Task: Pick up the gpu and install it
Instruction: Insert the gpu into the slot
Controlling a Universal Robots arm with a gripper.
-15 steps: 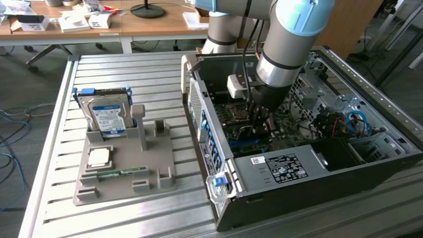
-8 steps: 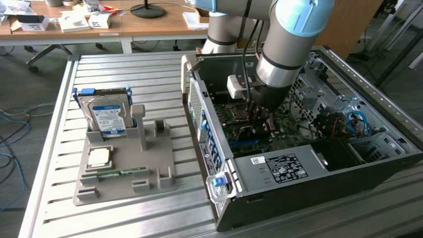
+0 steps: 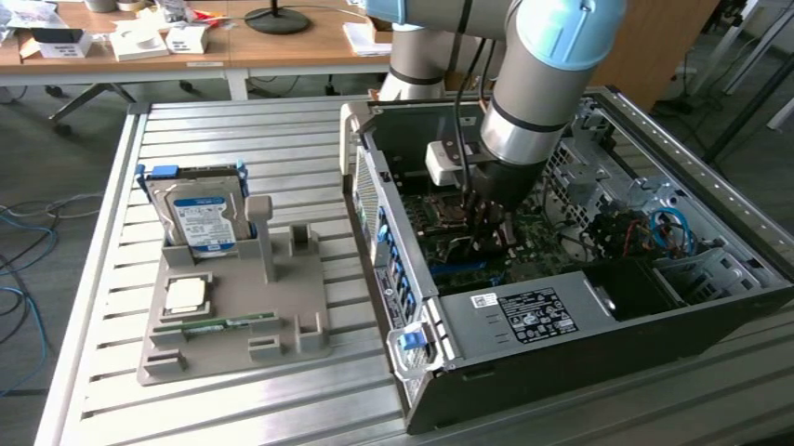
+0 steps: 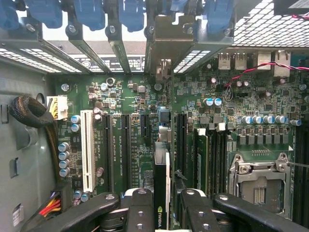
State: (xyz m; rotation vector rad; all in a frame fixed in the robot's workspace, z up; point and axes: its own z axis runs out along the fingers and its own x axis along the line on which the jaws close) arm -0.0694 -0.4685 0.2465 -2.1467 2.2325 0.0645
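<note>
My hand (image 4: 161, 205) pinches the gpu (image 4: 162, 179) edge-on between its fingers (image 4: 140, 208), the card's long axis running straight away from me toward the rear bracket openings (image 4: 164, 43); it hangs over the motherboard (image 4: 130, 96) between the black expansion slots (image 4: 124, 145) and the memory slots (image 4: 203, 154), inside the computer case (image 3: 496, 325). Farther off, the white slot (image 4: 88, 150) and blue latches (image 4: 91, 12) flank the path; on the table (image 3: 223, 409) the hard drive (image 3: 199, 209) stands in its holder.

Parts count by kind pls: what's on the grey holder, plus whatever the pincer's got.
Hard drive: 1
CPU: 1
Memory stick: 1
gpu: 1, gripped in the pincer inside the case
Total: 4
</note>
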